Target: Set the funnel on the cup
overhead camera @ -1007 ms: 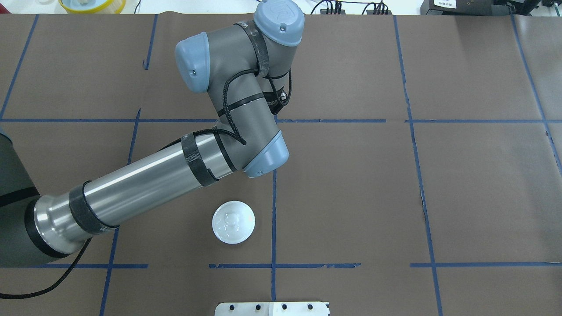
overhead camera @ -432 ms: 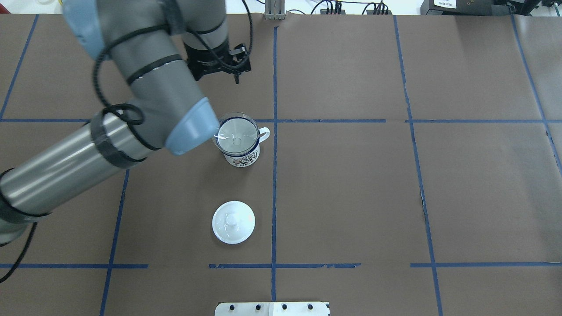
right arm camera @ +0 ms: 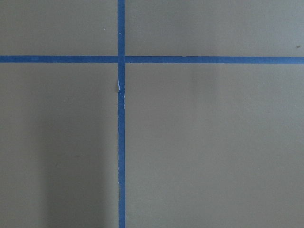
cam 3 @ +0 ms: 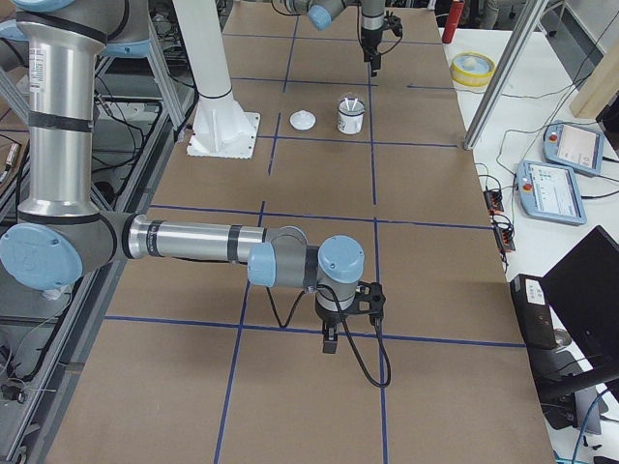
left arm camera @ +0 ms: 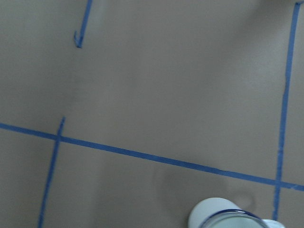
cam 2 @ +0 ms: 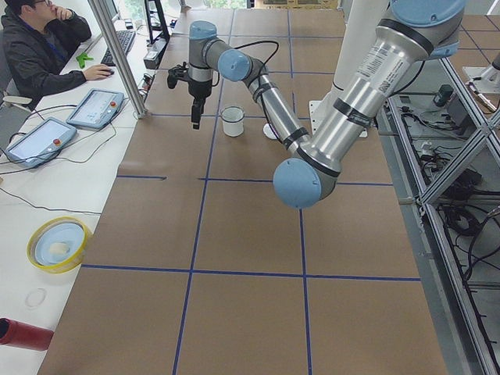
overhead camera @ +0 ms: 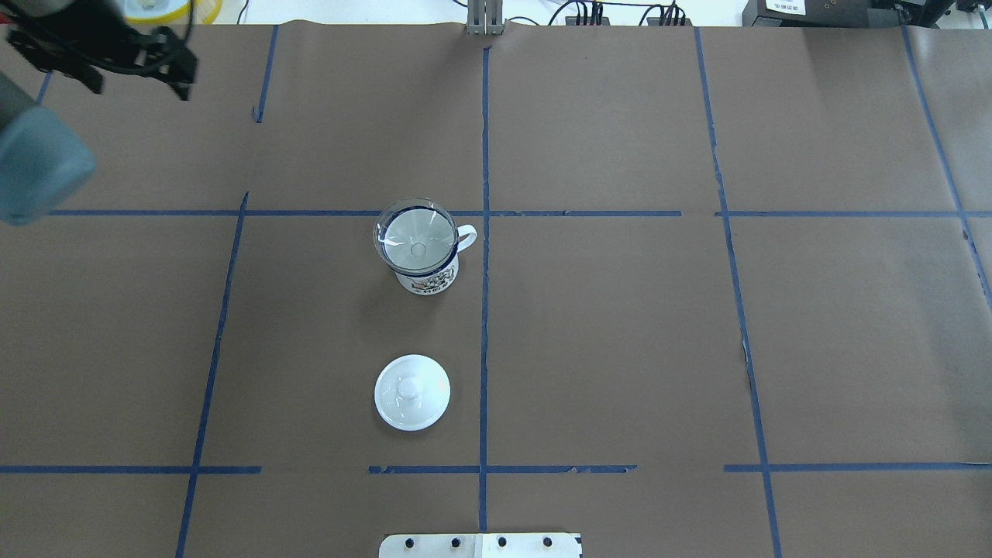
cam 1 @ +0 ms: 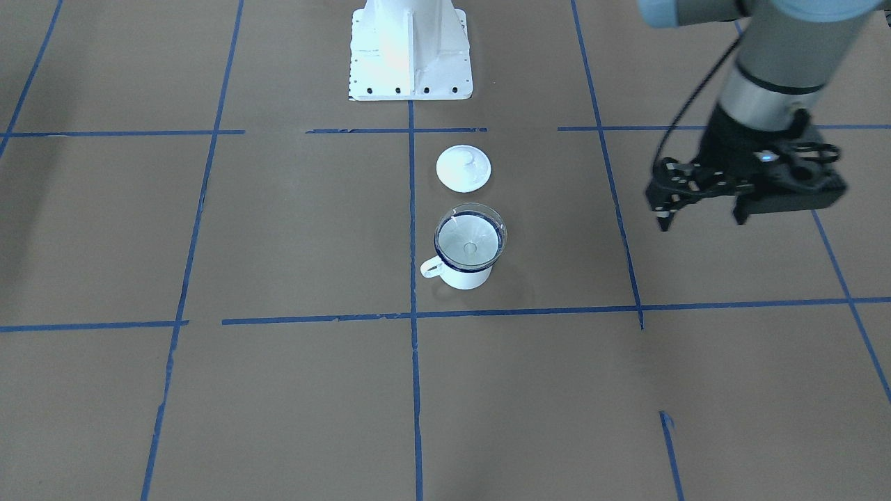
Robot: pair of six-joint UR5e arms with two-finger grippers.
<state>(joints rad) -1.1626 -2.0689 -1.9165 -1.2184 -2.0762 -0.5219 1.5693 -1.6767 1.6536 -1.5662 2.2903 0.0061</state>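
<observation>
The clear funnel (overhead camera: 415,236) sits with its spout down inside the white cup (overhead camera: 426,277), which has a dark blue rim, near the table's middle. Both also show in the front view, the funnel (cam 1: 470,238) on the cup (cam 1: 465,277). My left gripper (overhead camera: 139,85) is open and empty, raised over the far left corner, well away from the cup; it also shows in the front view (cam 1: 703,217). The cup's rim (left arm camera: 223,213) shows at the bottom edge of the left wrist view. My right gripper (cam 3: 329,340) shows only in the exterior right view, pointing down over bare table; it is open and empty.
A round white knobbed lid (overhead camera: 412,391) lies on the table between the cup and the robot base (cam 1: 409,49). A yellow-rimmed bowl (cam 2: 58,244) stands off the table's edge. An operator (cam 2: 43,39) sits beside tablets at the side bench.
My left arm has pulled back from over the cup to the far left corner. The funnel stays seated on the cup. The lid has not moved.
</observation>
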